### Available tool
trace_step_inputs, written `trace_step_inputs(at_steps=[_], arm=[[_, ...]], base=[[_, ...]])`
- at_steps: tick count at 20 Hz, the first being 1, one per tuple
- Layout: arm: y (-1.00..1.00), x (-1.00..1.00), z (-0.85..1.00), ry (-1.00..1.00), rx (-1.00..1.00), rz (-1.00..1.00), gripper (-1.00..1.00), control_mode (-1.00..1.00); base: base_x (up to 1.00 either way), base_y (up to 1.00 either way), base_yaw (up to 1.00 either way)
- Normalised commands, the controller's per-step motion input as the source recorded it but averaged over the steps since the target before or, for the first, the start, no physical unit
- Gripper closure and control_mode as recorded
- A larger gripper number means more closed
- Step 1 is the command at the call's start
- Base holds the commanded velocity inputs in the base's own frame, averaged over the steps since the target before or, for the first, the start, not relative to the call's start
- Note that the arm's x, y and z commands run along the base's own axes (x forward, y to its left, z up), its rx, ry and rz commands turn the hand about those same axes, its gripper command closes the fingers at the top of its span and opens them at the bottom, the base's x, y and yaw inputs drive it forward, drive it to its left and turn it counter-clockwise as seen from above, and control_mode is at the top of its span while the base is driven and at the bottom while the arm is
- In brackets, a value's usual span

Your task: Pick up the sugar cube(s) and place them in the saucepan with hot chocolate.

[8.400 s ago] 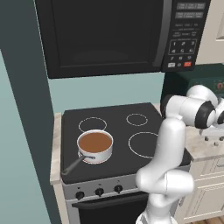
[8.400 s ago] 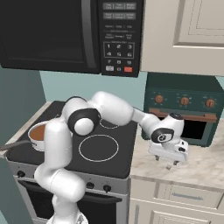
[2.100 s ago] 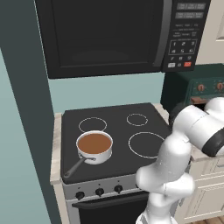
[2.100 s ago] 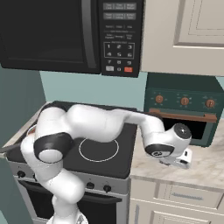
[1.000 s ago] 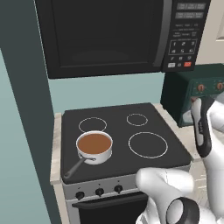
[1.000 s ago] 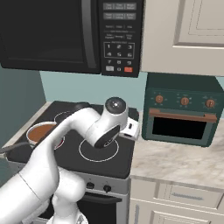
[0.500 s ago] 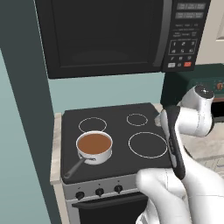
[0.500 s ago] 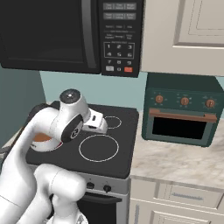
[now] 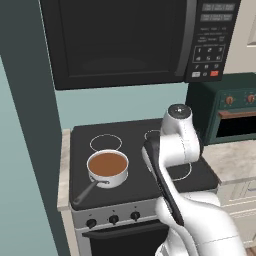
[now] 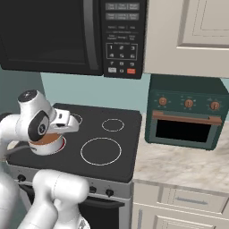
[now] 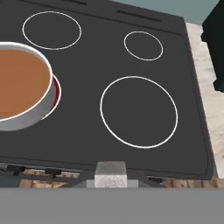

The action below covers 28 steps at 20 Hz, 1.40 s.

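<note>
The saucepan (image 9: 108,171) stands on the stove's front left burner, its dark handle (image 9: 86,191) pointing toward the front left. The hot chocolate (image 9: 107,162) fills it as a flat brown disc. In the hand view the saucepan (image 11: 41,109) is at the left edge with the hot chocolate (image 11: 17,83) inside. A small white-grey sugar cube (image 11: 110,174) sits between my fingertips at the bottom. My gripper (image 11: 110,178) is shut on it, above the stove's front edge and right of the pan. In the right base view my hand (image 10: 66,121) hovers just right of the saucepan (image 10: 48,145).
The black stove top (image 9: 135,180) has a large ring (image 11: 138,111) and a small one (image 11: 143,45) right of the pan. A microwave (image 10: 67,36) hangs overhead. A green toaster oven (image 10: 188,114) stands on the marble counter (image 10: 179,161) to the right.
My arm has swung left from the counter by the toaster oven, across the stove, to a spot beside the saucepan, carrying the sugar cube. The saucepan has stayed put.
</note>
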Motion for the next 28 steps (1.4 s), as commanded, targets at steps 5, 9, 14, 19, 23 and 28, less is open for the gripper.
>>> trace_step_inputs(at_steps=[5, 9, 14, 19, 23, 28], arm=[[0.97, 0.02, 0.00, 0.06, -0.13, 0.17, 1.00, -1.00], [0.72, 0.22, 0.01, 0.00, -0.02, 0.21, 1.00, -1.00], [0.20, 0.40, 0.01, 0.06, 0.00, 0.23, 1.00, -1.00], [0.32, 0.56, -0.19, 0.26, -0.01, 0.16, 1.00, -1.00], [0.35, 0.49, -0.47, 0.39, -0.07, 0.05, 1.00, -1.00], [0.39, 0.40, -0.38, 0.34, -0.05, 0.00, 1.00, -1.00]], base=[[0.00, 0.00, 0.00], [0.00, 0.00, 0.00], [0.00, 0.00, 0.00], [0.00, 0.00, 0.00], [0.00, 0.00, 0.00], [0.00, 0.00, 0.00]])
